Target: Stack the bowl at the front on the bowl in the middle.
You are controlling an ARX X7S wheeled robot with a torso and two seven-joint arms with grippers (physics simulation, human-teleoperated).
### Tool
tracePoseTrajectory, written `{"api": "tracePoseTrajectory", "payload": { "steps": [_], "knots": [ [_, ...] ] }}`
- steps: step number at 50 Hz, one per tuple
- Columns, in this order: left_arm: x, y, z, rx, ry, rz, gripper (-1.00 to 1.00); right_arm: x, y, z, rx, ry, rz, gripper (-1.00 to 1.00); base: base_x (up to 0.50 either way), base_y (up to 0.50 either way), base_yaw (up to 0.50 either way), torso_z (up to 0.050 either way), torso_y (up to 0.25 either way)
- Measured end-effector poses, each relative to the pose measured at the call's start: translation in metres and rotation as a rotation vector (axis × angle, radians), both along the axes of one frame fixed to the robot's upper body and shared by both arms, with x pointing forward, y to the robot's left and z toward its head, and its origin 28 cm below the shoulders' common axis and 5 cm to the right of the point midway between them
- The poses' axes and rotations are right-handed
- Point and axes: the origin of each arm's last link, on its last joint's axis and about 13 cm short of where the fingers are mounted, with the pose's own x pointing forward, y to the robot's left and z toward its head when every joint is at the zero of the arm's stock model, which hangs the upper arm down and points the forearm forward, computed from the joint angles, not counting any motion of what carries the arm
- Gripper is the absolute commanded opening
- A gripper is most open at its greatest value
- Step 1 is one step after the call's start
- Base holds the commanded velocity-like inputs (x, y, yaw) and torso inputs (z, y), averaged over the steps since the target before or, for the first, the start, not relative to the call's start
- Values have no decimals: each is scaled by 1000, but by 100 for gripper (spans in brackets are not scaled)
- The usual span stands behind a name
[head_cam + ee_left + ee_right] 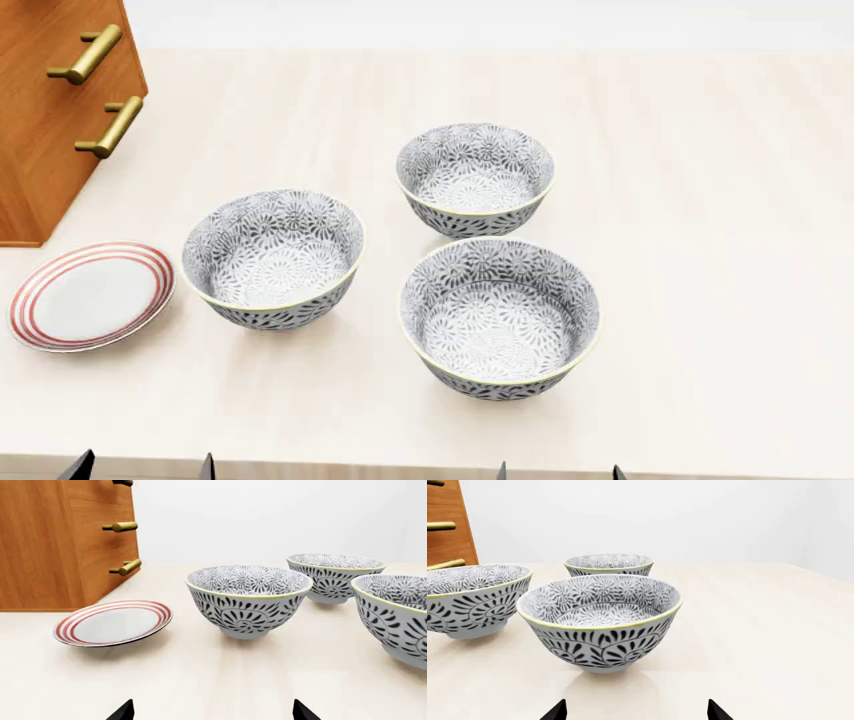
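Three black-and-white patterned bowls stand on the pale table. The front bowl (501, 318) (600, 620) (397, 615) is nearest me, right of centre. The middle bowl (274, 258) (248, 600) (470, 600) stands to its left, a little farther back. My left gripper (143, 470) (213, 712) is open at the table's near edge, facing the middle bowl with nothing between its fingers. My right gripper (559, 472) (636, 711) is also open and empty, just short of the front bowl.
A third bowl (475, 178) (335, 577) (608, 565) stands at the back. A red-striped white plate (91, 296) (113, 622) lies left of the middle bowl. A wooden drawer cabinet (54, 110) (60, 545) with brass handles stands at the far left.
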Motion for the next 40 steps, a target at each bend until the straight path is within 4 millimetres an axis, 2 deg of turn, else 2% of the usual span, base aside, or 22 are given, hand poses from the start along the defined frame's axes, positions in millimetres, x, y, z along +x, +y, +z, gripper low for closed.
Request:
{"api": "tracePoseTrajectory", "payload": {
  "steps": [17,23,28,40],
  "knots": [
    [2,0,3,-1,-1,0,100,1,0,2,0,0,-7,100,0,0,0,0,0],
    [6,2,16,-12,9,-14,100,3,-1,13,15,-2,-5,100,0,0,0,0,0],
    [21,2,40,-26,2,-19,100,14,-4,35,33,3,11,100,0,0,0,0,0],
    [56,-2,114,-31,-78,-1,100,45,-15,118,-34,-32,3,100,0,0,0,0,0]
  ]
}}
